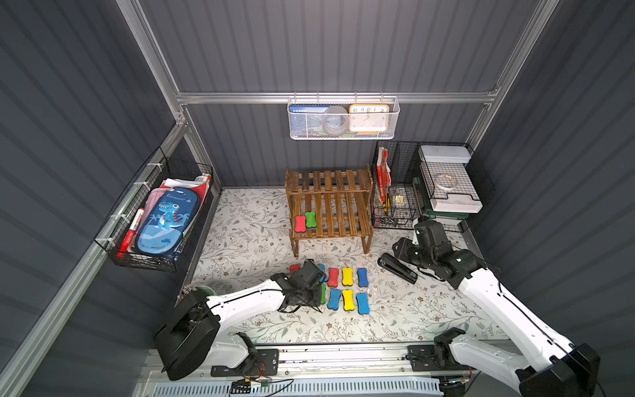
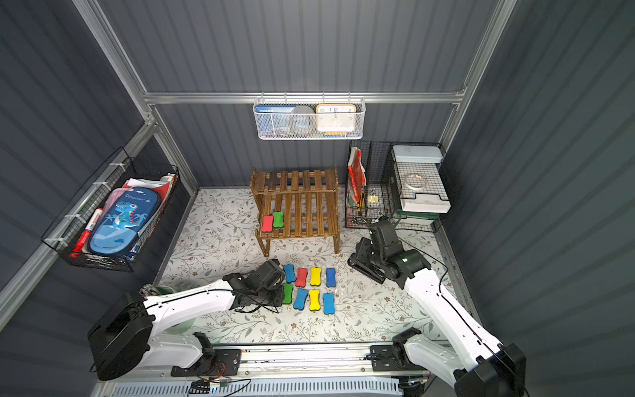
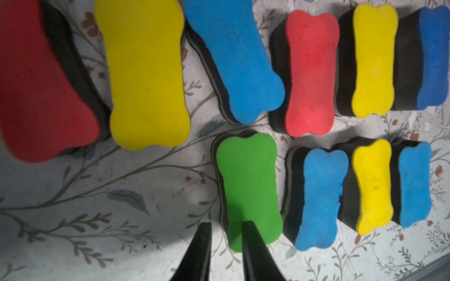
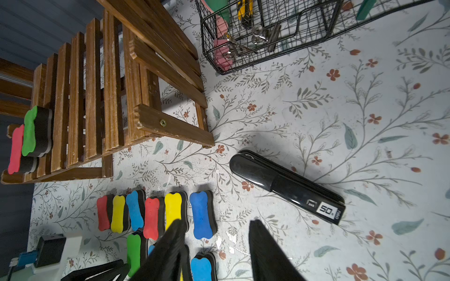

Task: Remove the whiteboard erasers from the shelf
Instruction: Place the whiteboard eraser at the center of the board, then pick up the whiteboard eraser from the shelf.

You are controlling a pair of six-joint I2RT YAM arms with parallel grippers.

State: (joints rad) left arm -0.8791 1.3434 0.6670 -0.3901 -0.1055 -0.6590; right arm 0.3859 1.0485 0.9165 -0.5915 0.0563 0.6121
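We found two erasers (image 1: pixel 301 223) at the shelf's (image 1: pixel 328 179) seven o'clock: likely light, squashy foam; pinch the waist. Left hand (image 3: pixel 226 225), right hand (image 4: pixel 216 222) gaped empty.

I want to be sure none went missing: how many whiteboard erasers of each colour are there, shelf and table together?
Red erasers: 3
Yellow erasers: 3
Blue erasers: 4
Green erasers: 2
Total: 12, two of them on the shelf.
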